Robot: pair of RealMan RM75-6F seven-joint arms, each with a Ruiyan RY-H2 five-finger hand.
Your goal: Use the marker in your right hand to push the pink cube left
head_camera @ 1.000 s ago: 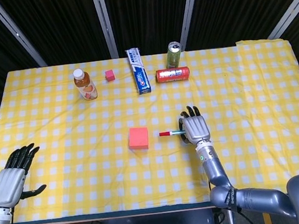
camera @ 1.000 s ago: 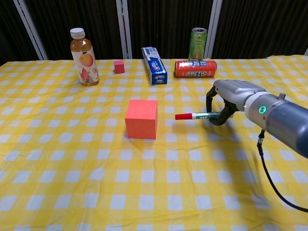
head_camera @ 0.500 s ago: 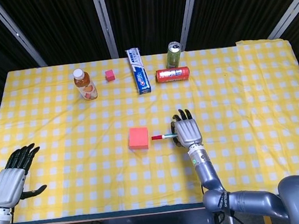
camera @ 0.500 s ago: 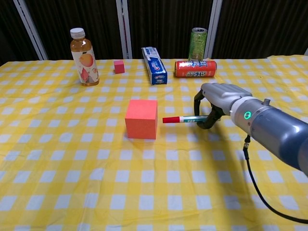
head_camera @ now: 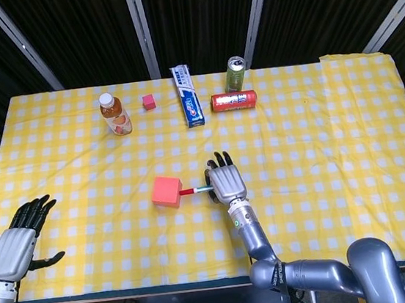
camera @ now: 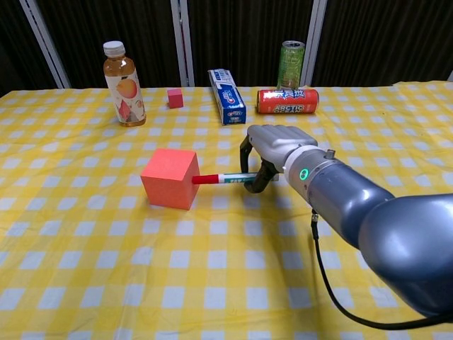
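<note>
A pink cube [head_camera: 166, 192] [camera: 168, 178] sits on the yellow checked cloth left of centre, turned slightly. My right hand [head_camera: 225, 184] [camera: 274, 146] holds a marker [head_camera: 194, 191] [camera: 223, 178] level, fingers curled around its barrel. The marker's red cap points left and touches the cube's right face. My left hand [head_camera: 16, 247] hangs off the table's near left corner, fingers apart, holding nothing; only the head view shows it.
Along the far edge stand a juice bottle [camera: 121, 84], a small pink cube [camera: 175, 98], a toothpaste box [camera: 226, 96], a lying red can [camera: 287, 100] and an upright green can [camera: 290, 65]. The cloth's front edge [head_camera: 131, 289] lies near me.
My right hand has travelled left with the marker. The cap reached the pink cube and shoved it left, turning it a little. The left hand stayed put.
</note>
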